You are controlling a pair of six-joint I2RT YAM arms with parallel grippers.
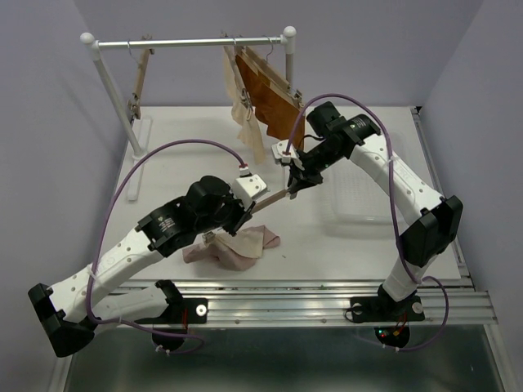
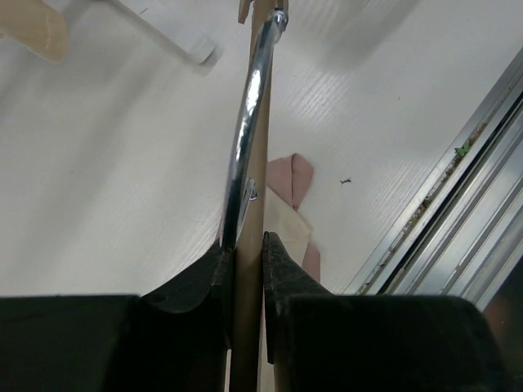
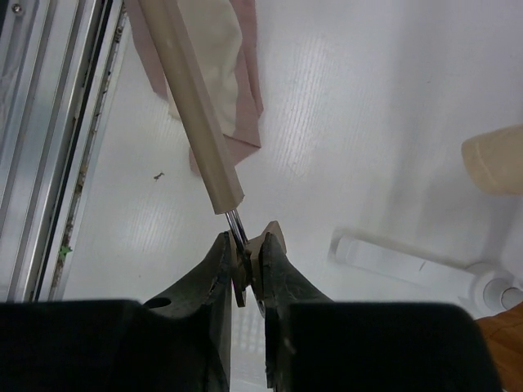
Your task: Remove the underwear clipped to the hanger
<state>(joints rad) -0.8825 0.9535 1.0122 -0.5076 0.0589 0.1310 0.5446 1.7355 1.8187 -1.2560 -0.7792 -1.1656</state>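
A wooden hanger bar [image 1: 270, 198] is held in the air between my two grippers. My left gripper [image 1: 248, 211] is shut on the bar [image 2: 248, 294], and the hanger's metal hook [image 2: 249, 106] runs along it. My right gripper [image 1: 292, 181] is shut on the wooden clip [image 3: 255, 255] at the bar's other end [image 3: 192, 114]. The pale pink underwear [image 1: 235, 245] hangs from the clip at the bar's left end. The cream-beige underwear [image 1: 245, 118] and the orange-brown underwear [image 1: 274, 98] hang clipped on the rack.
The white clothes rack [image 1: 192, 41] stands at the back, with an empty wooden hanger [image 1: 140, 82] on its left. Its foot shows in the right wrist view [image 3: 400, 260]. A clear plastic bin [image 1: 359, 200] sits at the right. A metal rail [image 1: 286, 298] runs along the front edge.
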